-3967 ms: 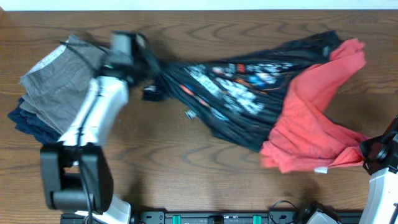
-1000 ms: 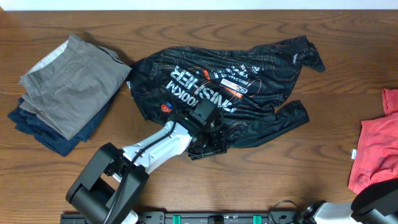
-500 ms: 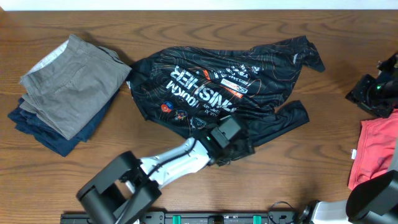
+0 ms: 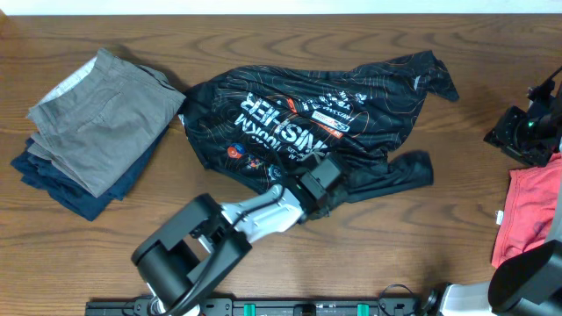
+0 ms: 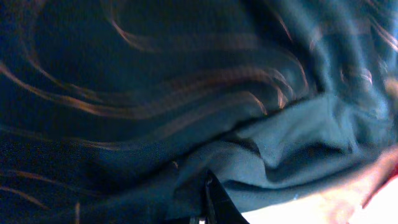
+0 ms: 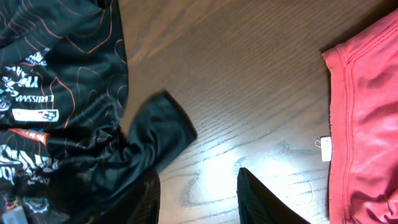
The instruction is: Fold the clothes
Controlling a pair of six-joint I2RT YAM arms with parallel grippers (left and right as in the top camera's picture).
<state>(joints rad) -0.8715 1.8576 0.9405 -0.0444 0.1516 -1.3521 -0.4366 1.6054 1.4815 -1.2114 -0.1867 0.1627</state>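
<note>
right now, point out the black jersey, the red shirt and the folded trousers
black jersey [image 4: 272,118], overhead, on white lettering
red shirt [image 4: 531,211], overhead, middle fabric
folded trousers [image 4: 97,118], overhead, grey top pair

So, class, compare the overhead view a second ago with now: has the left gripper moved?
Yes. The left gripper has shifted right, farther from the folded trousers, along the near hem of the black jersey.

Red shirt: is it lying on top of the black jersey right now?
No, the red shirt lies at the right edge of the table, bare wood between it and the black jersey.
</note>
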